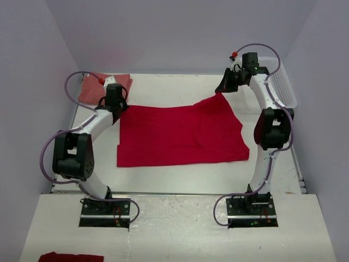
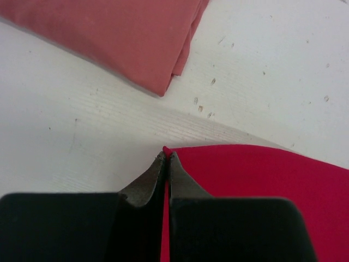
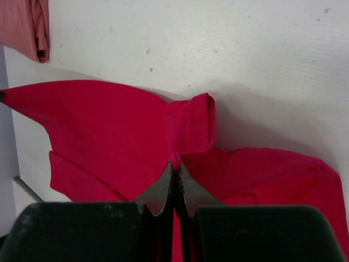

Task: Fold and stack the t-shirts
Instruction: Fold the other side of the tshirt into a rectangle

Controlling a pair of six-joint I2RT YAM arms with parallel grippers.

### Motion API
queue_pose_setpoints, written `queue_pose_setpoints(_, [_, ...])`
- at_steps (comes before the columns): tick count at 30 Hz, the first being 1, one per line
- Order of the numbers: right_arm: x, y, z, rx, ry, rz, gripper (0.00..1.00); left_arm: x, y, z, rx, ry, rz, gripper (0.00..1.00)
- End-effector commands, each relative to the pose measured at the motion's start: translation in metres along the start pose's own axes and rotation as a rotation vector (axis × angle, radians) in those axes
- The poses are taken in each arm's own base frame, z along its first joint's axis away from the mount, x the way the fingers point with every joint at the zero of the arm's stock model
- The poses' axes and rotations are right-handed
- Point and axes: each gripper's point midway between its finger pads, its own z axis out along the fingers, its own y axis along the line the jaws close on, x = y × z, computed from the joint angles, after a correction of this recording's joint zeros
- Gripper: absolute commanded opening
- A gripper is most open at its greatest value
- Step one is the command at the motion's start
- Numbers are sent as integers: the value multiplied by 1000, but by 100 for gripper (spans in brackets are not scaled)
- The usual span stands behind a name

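Both clamped: left gripper (image 2: 165, 155) pinches the far-left corner of the red shirt (image 1: 180, 136), right gripper (image 3: 174, 166) pinches its far-right corner, raised into a peak off the table (image 1: 180, 177) while the rest lies flat mid-table between the arms. Just beyond the left gripper the salmon shirt (image 1: 94, 90) sits folded at the far-left corner, apart from the red one. Containers: one white lattice basket (image 1: 286, 82) at far right behind the right arm, contents can't be made out; count is two shirts, one basket, plus one dark red cloth (image 1: 71, 256) at the near-left edge of the top view.
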Motion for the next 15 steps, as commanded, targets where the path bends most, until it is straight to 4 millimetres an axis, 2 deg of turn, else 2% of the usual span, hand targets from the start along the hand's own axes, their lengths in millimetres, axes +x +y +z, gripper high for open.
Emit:
queue_pose_setpoints(1, [-28,37,-52,6,-159,-87,0,-13,-10,-13,38,-47,-49,0])
queue_pose_setpoints(2, [-22,35,-51,10,-155,-79,0,-12,-11,-14,42,-42,-47,0])
queue_pose_setpoints(6, [-13,37,-67,45,-166,-59,0,-10,-7,-21,28,-31,-42,0])
queue_pose_setpoints(15, [27,26,-65,77,-115,8,0,-2,8,-40,-1,-16,-31,0])
